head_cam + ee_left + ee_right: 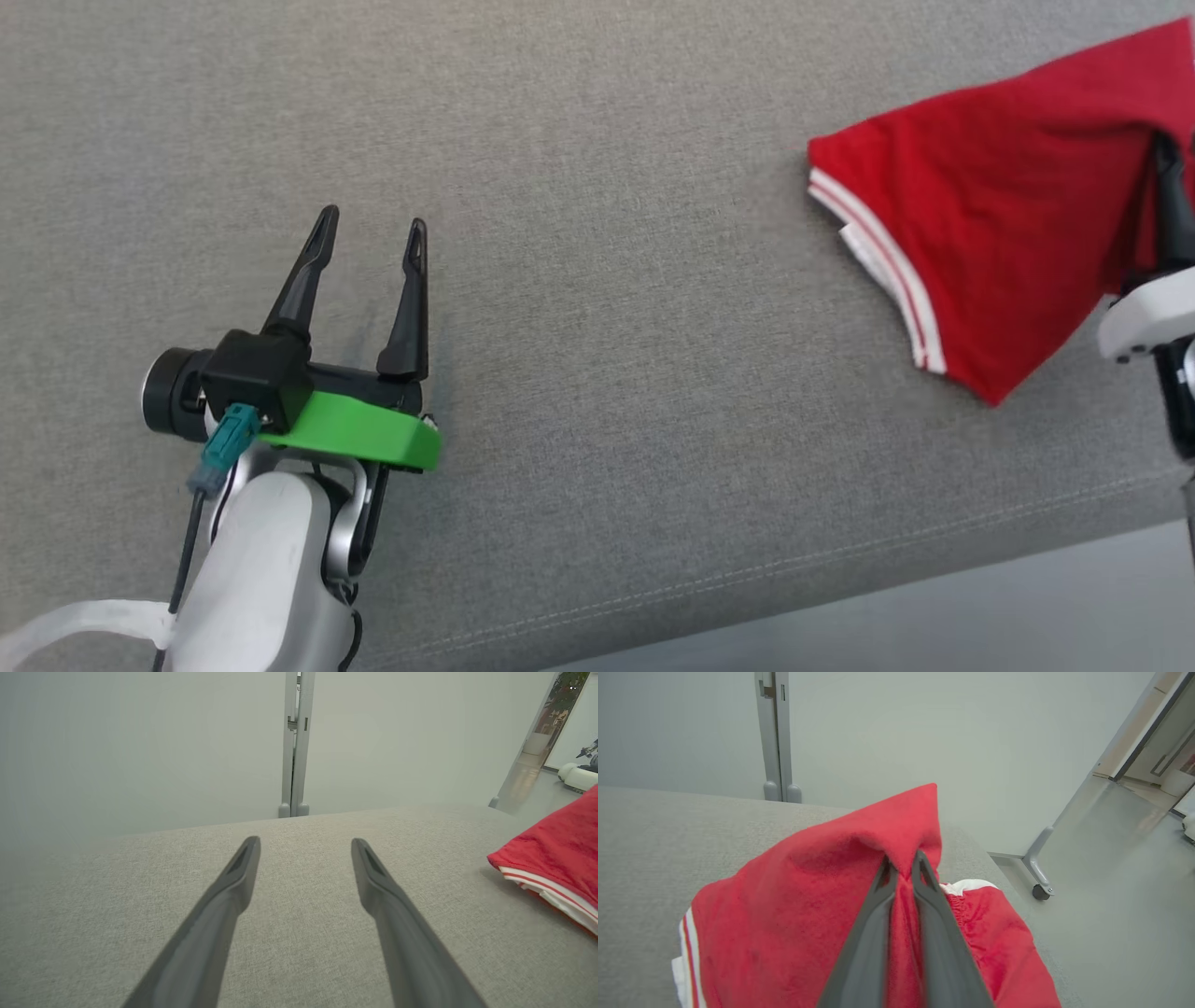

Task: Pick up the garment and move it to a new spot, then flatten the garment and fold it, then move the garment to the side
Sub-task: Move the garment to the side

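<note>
The garment (990, 243) is red with a white striped hem, folded, lying at the right end of the grey cushion. My right gripper (902, 864) is shut on a pinch of its red cloth, which rises in a peak around the fingertips. In the head view that gripper (1167, 154) pokes into the garment's right side at the frame edge. The garment's hem (553, 886) also shows at the right of the left wrist view. My left gripper (372, 227) hovers open over bare cushion far to the left, nothing between its fingers (238, 877).
The grey fabric cushion (607, 373) has its stitched front edge running along the bottom right, with pale floor (980, 607) beyond. A grey partition wall with a post (294, 746) stands behind the cushion. A castor foot (1038, 891) sits on the floor to the right.
</note>
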